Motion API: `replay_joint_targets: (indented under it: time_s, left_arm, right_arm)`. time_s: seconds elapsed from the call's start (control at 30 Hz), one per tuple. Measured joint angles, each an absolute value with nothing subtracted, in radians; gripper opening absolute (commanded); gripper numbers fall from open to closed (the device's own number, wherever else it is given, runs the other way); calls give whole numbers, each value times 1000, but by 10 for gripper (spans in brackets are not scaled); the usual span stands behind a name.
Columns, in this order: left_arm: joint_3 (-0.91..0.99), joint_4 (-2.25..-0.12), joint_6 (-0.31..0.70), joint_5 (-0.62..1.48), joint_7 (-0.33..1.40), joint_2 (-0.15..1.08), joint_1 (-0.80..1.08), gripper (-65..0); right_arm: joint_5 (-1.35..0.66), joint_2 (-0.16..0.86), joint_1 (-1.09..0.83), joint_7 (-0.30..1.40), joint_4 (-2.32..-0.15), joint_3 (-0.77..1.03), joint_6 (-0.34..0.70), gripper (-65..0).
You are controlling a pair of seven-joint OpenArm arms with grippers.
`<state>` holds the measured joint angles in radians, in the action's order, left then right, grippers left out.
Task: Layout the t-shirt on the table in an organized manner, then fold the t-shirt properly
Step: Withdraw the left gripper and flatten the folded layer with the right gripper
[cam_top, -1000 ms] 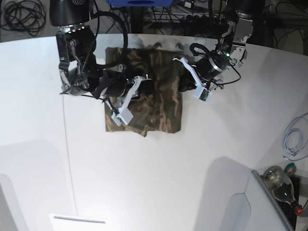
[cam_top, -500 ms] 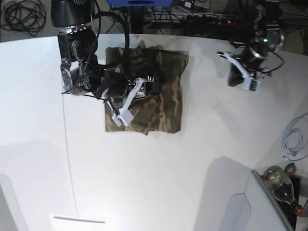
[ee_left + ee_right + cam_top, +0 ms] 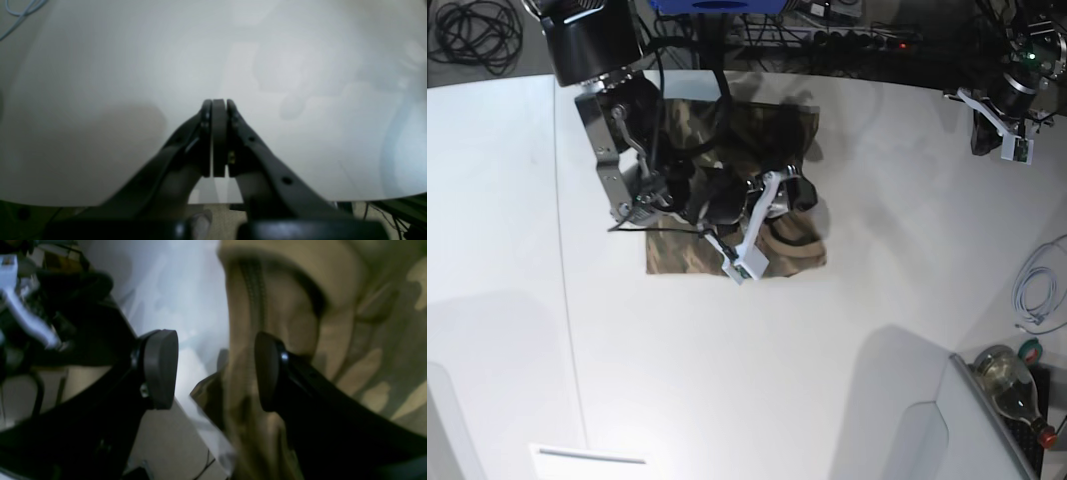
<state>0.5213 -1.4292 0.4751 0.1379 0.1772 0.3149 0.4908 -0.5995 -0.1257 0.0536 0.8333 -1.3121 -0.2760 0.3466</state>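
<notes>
The camouflage t-shirt lies folded on the white table at the back middle, its lower right corner rumpled, with a tan loop of cloth turned up. My right gripper hovers over that side, open. In the right wrist view its pads stand wide apart around the shirt's stitched hem, with nothing pinched. My left gripper is far off at the back right, away from the shirt. In the left wrist view it is shut and empty above bare table.
A glass bottle and a grey panel sit at the front right corner. A pale blue cable lies at the right edge. Dark cables run behind the table. A thin seam line crosses the tabletop on the left.
My right gripper has opened and swung right across the shirt, leaving its right lower part rumpled. The left arm has pulled away from the shirt to the back right.
</notes>
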Motion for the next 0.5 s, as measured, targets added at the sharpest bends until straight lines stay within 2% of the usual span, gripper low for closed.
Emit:
replay_joint_targets:
  time_s: [0.13,0.23,0.33,0.37,0.43,0.5]
  left_arm:
    - [520,-1428,475,139,178,315,491,-650]
    - [521,-1428,475,138,177,313,491,-650]
    - [527,-1427,476,139,177,318,492,-650]
    - [545,-1425,480,139,176,317,494,-650]
    - [590,-1411,486,142,171,316,497,-650]
    - [628,-1390,508,137,173,316,499,-650]
  right_arm:
    - [-588,-121,67,841,-1346,-397,269,-309]
    - [-601,-119,47,845,-1557,-450,164,-309]
    - [-623,-35,26,844,-1744,-450,65,-327]
    - [-607,0,9,877,-1777,-446,22,-360]
    - [-582,54,-31,921,-1782,-439,3,-465]
    - [-595,80,-65,928,-1764,-445,4,-597]
